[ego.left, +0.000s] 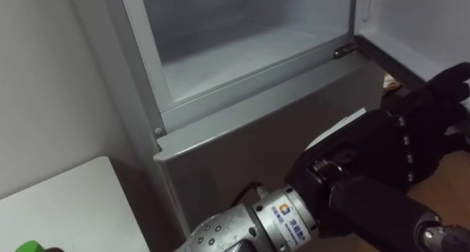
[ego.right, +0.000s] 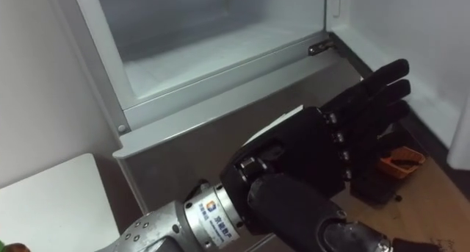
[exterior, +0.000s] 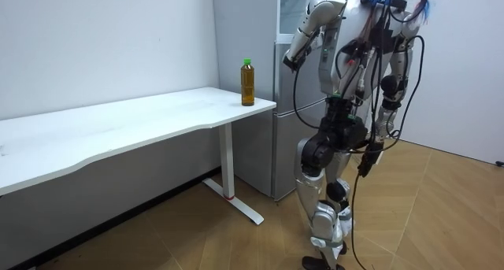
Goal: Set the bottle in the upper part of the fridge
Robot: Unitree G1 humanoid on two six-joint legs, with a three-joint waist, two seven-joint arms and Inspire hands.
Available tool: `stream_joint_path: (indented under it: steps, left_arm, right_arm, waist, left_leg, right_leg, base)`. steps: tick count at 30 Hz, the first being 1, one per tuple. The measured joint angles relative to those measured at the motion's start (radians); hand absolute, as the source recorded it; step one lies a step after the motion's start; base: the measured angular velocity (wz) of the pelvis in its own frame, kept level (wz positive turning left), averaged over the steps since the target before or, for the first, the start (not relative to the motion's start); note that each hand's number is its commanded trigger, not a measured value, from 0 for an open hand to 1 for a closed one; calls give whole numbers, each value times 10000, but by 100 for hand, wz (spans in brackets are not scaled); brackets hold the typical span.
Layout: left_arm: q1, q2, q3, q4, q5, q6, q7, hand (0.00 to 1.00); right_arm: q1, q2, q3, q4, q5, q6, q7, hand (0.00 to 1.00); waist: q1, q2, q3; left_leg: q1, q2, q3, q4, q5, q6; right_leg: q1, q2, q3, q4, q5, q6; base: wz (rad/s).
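White table holds the bottle, well left of the straight-fingered, empty left hand.

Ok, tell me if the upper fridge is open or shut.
Open: the upper fridge shows its bare white inside floor, and its door is swung out to the right.

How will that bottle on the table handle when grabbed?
The bottle is tall and narrow, upright at a corner of the table, so a sideways nudge could tip it. It looks nearly full of amber liquid, so probably heavy for its size. Tipped, its round body would likely roll.
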Motion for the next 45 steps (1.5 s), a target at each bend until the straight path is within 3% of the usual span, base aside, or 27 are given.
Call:
stream_joint_path:
  steps: [10,18,24,27,30,32,35,39,45]
  left_arm:
    - [-344,-234,0,817,15,-1,7,0]
    - [-340,103,-5,994,115,-4,-147,0]
    - [-227,345,0,918,130,-6,-175,0]
    - [219,436,-4,918,664,-13,-190,0]
    - [1107,579,32,918,1806,-10,-258,0]
    - [1617,724,32,915,2619,22,-375,0]
    - [1830,874,29,896,2981,22,-549,0]
    - [2287,1125,75,419,3376,7,-865,0]
    - [3824,1499,75,-15,3391,-12,-1763,0]
  right_arm:
    - [-8,-22,16,-30,-42,65,-73,0]
    - [-140,117,314,-429,-390,-20,-365,0]
    - [-252,104,766,-554,-682,-46,-581,0]
    - [-265,149,890,-532,-740,-92,-673,0]
    - [-264,264,888,-523,-1252,-229,-734,0]
    - [-260,382,1023,-536,-1370,-253,-744,0]
    - [-251,389,1419,-609,-1336,-273,-744,0]
    - [-252,427,1488,-607,-1346,-447,-735,0]
    - [-250,475,1461,-583,-1335,-669,-690,0]
  waist:
    - [-15,36,14]
    - [393,-45,83]
    - [1014,-157,98]
    - [1298,-318,123]
    - [1681,-550,103]
    - [1841,-768,76]
    - [2100,-902,-9]
    - [2425,-1001,-61]
    - [2516,-995,-73]
  left_leg:
    - [-158,0,-310,178,3,7]
    - [-362,-13,-783,308,44,60]
    - [-540,-65,-1228,357,152,93]
    - [-531,-64,-1405,511,177,79]
    - [-539,-46,-1417,560,195,57]
    - [-647,-41,-1611,679,195,56]
    - [-720,-49,-1770,713,204,70]
    - [-724,-48,-1841,786,205,71]
    - [-625,-42,-1919,815,209,64]
  right_leg:
    - [151,-118,-267,-29,14,4]
    - [179,-298,-873,-17,-23,-9]
    - [344,-397,-1258,-18,-35,-13]
    - [446,-442,-1461,-35,-73,-33]
    - [457,-454,-1565,-33,-106,-62]
    - [500,-498,-1780,-41,-121,-70]
    - [558,-539,-1972,-64,-123,-66]
    - [666,-552,-2045,-84,-133,-54]
    - [824,-574,-2229,-77,-177,-59]
  base:
    - [8]
    - [24]
    - [23]
    - [20]
    - [9]
    - [26]
    - [25]
    - [12]
    - [9]
